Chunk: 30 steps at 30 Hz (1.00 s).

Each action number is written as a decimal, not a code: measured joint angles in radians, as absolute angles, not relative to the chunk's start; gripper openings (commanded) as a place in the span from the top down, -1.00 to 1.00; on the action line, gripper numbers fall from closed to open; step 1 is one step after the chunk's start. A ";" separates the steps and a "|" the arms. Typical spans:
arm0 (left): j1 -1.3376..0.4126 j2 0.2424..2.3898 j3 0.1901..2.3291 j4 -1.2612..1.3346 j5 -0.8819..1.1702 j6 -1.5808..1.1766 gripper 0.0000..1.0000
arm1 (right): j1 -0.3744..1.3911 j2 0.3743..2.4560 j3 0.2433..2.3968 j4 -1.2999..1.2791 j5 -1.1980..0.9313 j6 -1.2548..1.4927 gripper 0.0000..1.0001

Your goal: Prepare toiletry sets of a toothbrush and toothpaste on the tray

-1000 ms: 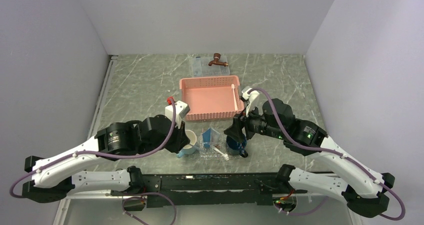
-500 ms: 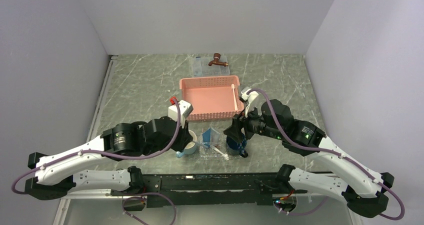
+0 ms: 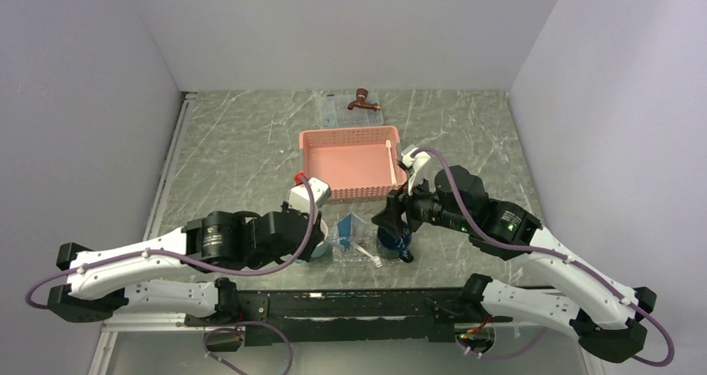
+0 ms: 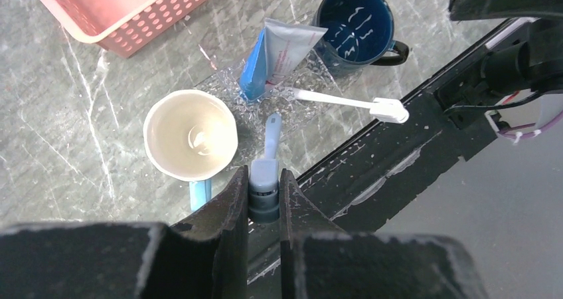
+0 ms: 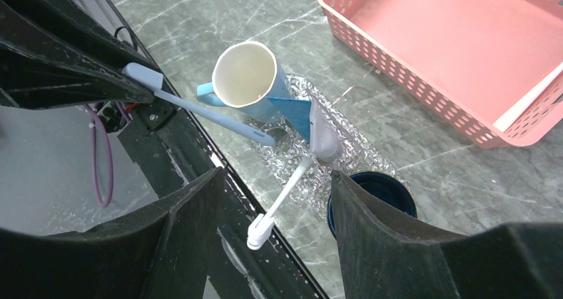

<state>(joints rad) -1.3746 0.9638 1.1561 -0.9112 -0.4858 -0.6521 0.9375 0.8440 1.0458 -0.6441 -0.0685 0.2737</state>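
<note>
**Mia:** Where is the toothbrush now?

**Sam:** The left pincer [image 4: 263,179] is clamped tight on one end of the pale toothbrush [image 4: 271,136]. The brush sticks straight out in front of the pincer. Its free end points at the tray [image 4: 309,80].

**Mia:** Is it on the tray yet?

**Sam:** The tip is over the edge of the tray that is closest to the pincer. I cannot tell if it touches.

**Mia:** What else is on the tray?

**Sam:** The toothpaste [image 4: 282,50] lies on the far part. A white toothbrush [image 4: 332,99] lies there too, and its head sticks out past the tray's edge.

**Mia:** Which arm is closer?

**Sam:** The left one, since it has the brush. The right pincer [image 5: 275,175] hangs wide open above the tray and the blue mug [image 5: 372,193], holding nothing.

**Mia:** So what matters for the next move?

**Sam:** I think the brush must go forward along its own length and then lie flat by the toothpaste. The cream cup [image 4: 190,134] stands just beside it on the desk [image 4: 66,113], so it could get bumped.
</note>
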 measured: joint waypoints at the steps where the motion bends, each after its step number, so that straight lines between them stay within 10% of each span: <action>1: -1.377 0.966 1.148 -0.908 -0.490 -0.652 1.00 | 0.937 0.844 1.044 -0.643 -0.068 0.274 -0.24; 30: -1.383 1.046 1.005 -0.763 -0.542 -0.645 1.00 | 0.937 0.850 1.009 -0.626 -0.083 0.293 -0.24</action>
<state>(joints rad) -1.3827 1.0458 1.0046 -0.7628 -0.5415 -0.6449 0.9371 0.8497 1.0088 -0.6258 -0.0834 0.2928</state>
